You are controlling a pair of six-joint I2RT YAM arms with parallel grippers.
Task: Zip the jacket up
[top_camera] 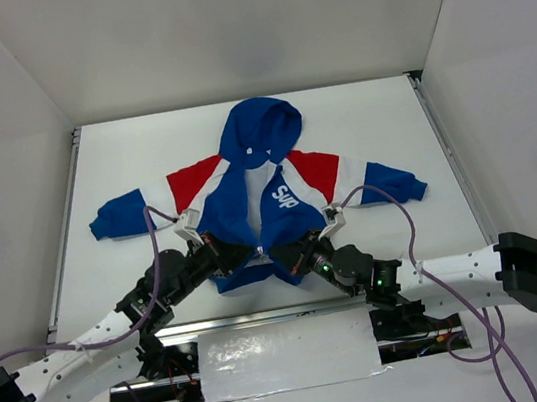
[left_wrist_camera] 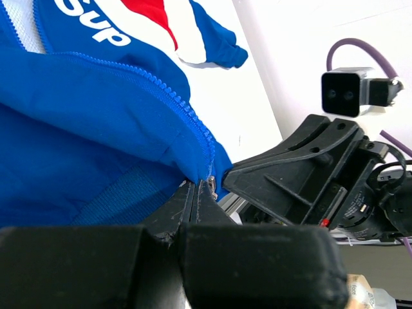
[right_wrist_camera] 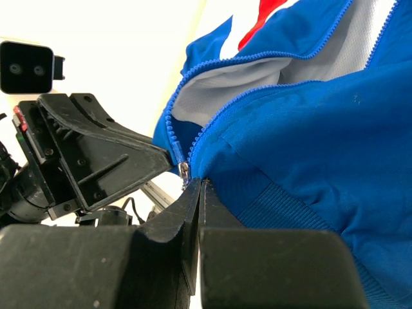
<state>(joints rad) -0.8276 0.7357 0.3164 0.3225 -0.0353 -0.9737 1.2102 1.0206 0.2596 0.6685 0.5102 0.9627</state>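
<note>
Top overhead; wrists close, opposed, sharing jacket.

We see a white table ahead of the left gripper and right gripper. Behind them lies a silvery sheet.

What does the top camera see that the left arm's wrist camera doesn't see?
Only the top view: the whole jacket spread flat, with its hood and both sleeves. Only the left wrist view: the zipper teeth up close, and a small metal piece at the tips of the left gripper, shut on the jacket. Both: the jacket's white lettering and the right gripper.
</note>
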